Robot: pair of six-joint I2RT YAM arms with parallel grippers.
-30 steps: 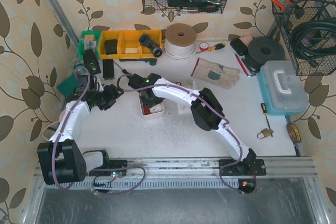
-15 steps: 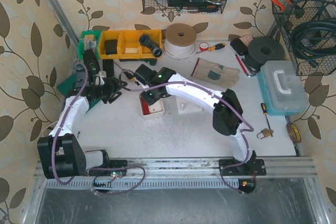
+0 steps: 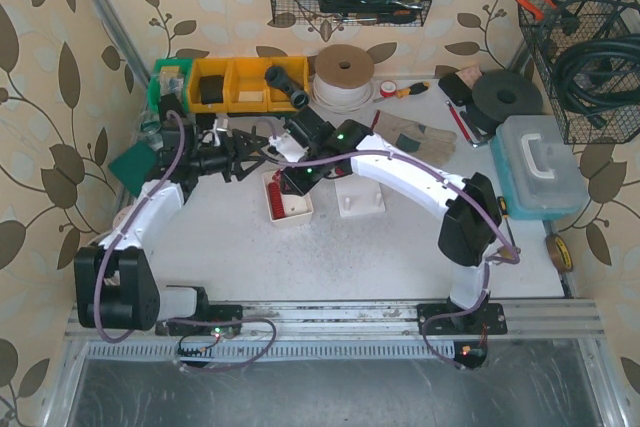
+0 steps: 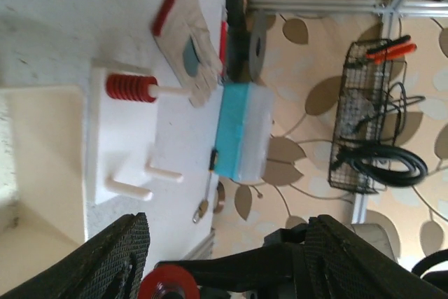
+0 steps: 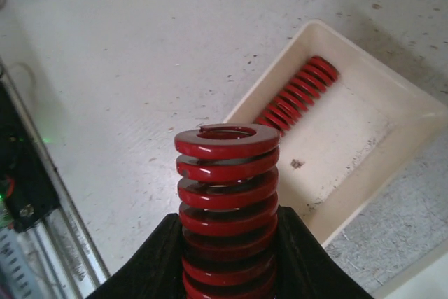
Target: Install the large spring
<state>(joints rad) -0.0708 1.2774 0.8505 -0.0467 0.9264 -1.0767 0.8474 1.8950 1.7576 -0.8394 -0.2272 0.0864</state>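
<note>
A: L arm (image 3: 150, 209)?
B: Up from base, bent fwd-right, wrist rolled sideways. L gripper (image 4: 225, 239) jaws well apart, aimed at R gripper (image 5: 225, 232).
A: R arm (image 3: 405, 172)?
B: Elbow high on right side, forearm stretched far left. Fingers (image 5: 157, 264) clamped both sides of large spring (image 5: 225, 173). Grippers' tips nearly meet.

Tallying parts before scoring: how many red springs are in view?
3. A large spring is clamped in the right hand; a thinner spring lies in the tray; a short spring sits on the white stand's peg. More may be hidden.
</note>
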